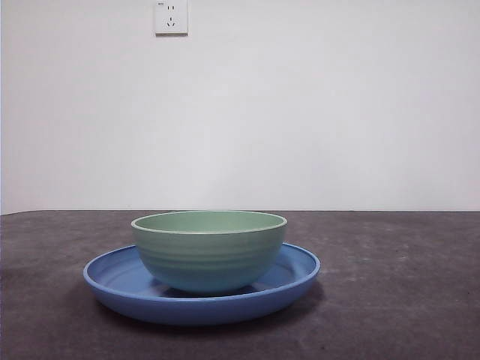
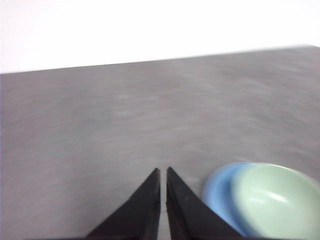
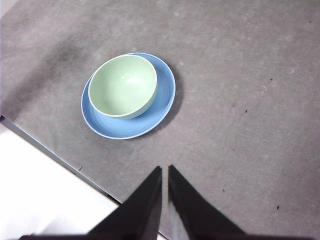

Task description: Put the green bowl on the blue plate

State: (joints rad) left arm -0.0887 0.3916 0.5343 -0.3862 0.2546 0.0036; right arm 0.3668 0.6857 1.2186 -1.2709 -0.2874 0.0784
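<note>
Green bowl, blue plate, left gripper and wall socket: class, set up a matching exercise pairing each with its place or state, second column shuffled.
Things:
1. green bowl
2. blue plate
3. left gripper
4. wall socket

States:
A. shut, holding nothing
B. flat on the grey table, under another item
C. high on the white wall
D. upright on a wider dish

Pairs: 1-D, 2-B, 3-A, 4-C

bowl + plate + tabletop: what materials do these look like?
Green bowl: likely moulded plastic or melamine; matte, opaque, ridged outside, only soft sheen inside. Ceramic cannot be ruled out.
Blue plate: probably the same kind of plastic, slightly glossier; uniform colour, smooth sloping rim with faint highlights.
Table: dark grey, matte, mottled surface with small specks, like laminate or a stone-look board; the real material cannot be told.
</note>
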